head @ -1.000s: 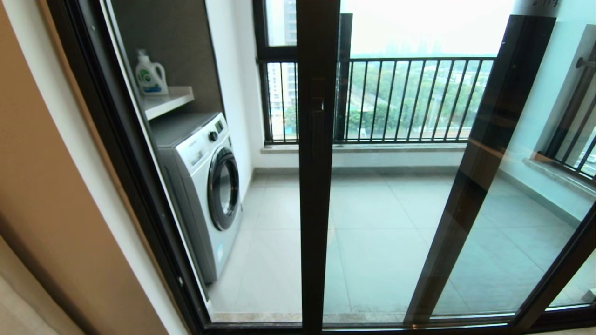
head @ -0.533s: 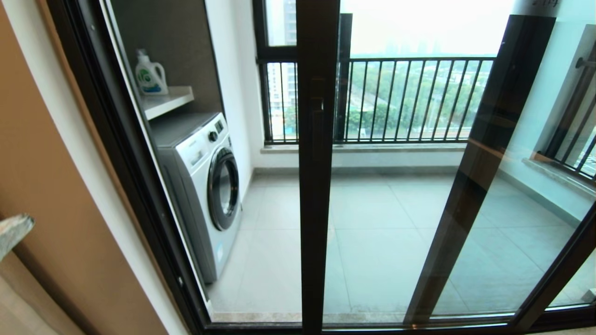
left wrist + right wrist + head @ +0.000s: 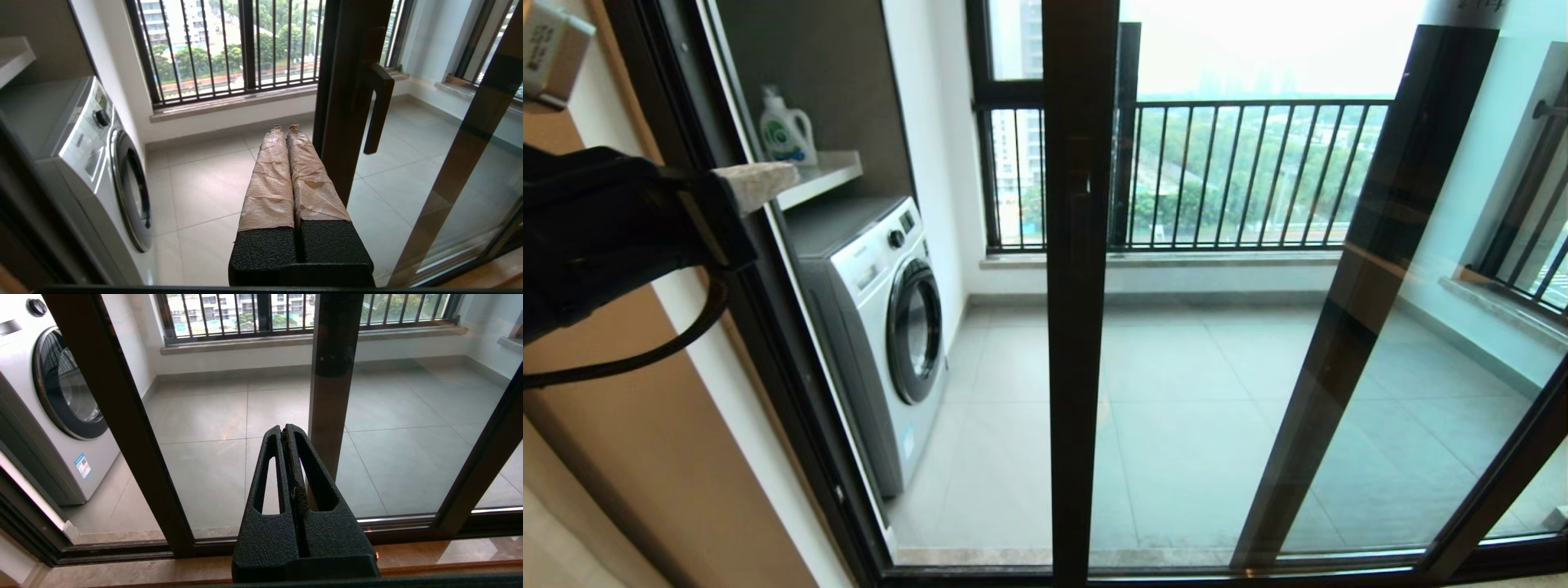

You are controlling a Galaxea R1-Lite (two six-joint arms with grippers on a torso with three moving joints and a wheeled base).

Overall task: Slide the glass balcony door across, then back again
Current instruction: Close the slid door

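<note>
The glass balcony door (image 3: 1080,367) stands part-way across, its dark brown upright in the middle of the head view with the short bar handle (image 3: 1082,220) on it. An open gap lies between that upright and the left door frame (image 3: 743,327). My left gripper (image 3: 765,180) is raised at the left, beside that frame, well left of the handle. In the left wrist view the left gripper (image 3: 286,127) is shut on nothing, its taped fingers just beside the upright (image 3: 347,102) and short of the handle (image 3: 378,110). My right gripper (image 3: 284,430) is shut and empty, low before the glass, out of the head view.
A washing machine (image 3: 882,327) stands on the balcony at the left, under a shelf (image 3: 821,175) with a detergent bottle (image 3: 786,131). A barred railing (image 3: 1241,171) closes the far side. A second dark-framed panel's upright (image 3: 1372,286) shows through the glass at the right.
My left arm has risen from the lower left edge of the head view to shelf height beside the door frame. The door has not moved.
</note>
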